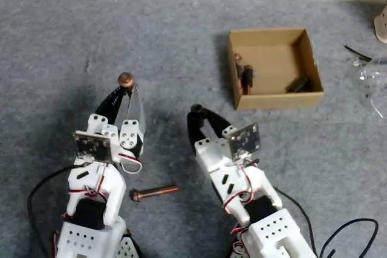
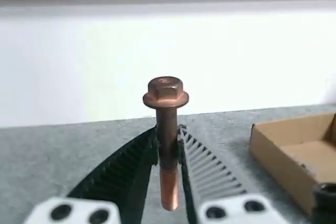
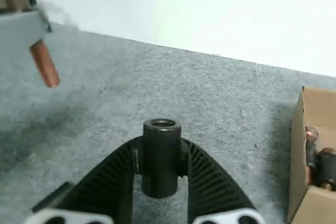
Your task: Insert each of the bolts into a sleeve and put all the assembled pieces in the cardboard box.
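Observation:
My left gripper [image 2: 168,153] is shut on a copper bolt [image 2: 166,135], held upright with its flanged head up; the bolt's head [image 1: 126,79] tops that gripper [image 1: 128,92] in the high view. My right gripper [image 3: 160,158] is shut on a black sleeve [image 3: 161,156], upright with its bore facing up; the sleeve [image 1: 196,110] sits right of the left arm. The other arm's bolt tip [image 3: 45,66] hangs off to the side of the sleeve, apart from it. A second copper bolt [image 1: 155,193] lies on the carpet between the arms. The cardboard box [image 1: 275,95] holds assembled pieces [image 1: 245,77].
Grey carpet covers the table. A dark piece [image 1: 297,84] lies in the box's near right corner. Clear plastic and a black wire [image 1: 366,67] lie at the far right edge. Cables [image 1: 338,234] trail behind the right arm.

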You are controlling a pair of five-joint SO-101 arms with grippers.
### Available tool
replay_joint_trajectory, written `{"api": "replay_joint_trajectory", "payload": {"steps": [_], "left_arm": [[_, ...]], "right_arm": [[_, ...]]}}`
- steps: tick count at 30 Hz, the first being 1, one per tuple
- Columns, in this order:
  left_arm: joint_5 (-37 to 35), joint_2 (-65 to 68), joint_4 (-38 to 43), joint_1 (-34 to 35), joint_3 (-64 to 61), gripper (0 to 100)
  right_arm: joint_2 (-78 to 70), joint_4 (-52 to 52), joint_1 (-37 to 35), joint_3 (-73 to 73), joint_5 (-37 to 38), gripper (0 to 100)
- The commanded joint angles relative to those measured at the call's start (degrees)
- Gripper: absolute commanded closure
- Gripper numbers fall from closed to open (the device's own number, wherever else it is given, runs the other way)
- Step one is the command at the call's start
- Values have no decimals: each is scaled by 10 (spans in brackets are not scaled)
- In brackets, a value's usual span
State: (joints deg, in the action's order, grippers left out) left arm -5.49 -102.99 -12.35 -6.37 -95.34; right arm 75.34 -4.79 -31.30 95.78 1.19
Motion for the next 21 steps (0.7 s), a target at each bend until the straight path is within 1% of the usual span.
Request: {"api": "replay_joint_trajectory", "payload": {"steps": [1, 3, 6, 11, 18, 21], "left_arm": [[-98, -11, 18, -35, 43, 992], [-138, -11, 18, -66, 44, 992], [-182, -11, 18, -98, 44, 992], [-253, -11, 16, -104, 44, 992], [-262, -11, 19, -106, 51, 991], [-263, -11, 47, -114, 53, 992]], "right_arm": [[6, -22, -24, 57, 63, 994], [5, -12, -38, 57, 86, 994], [6, -4, -44, 57, 94, 994], [7, -5, -44, 57, 97, 994], [7, -5, -44, 57, 97, 994], [7, -5, -44, 57, 97, 994]]}}
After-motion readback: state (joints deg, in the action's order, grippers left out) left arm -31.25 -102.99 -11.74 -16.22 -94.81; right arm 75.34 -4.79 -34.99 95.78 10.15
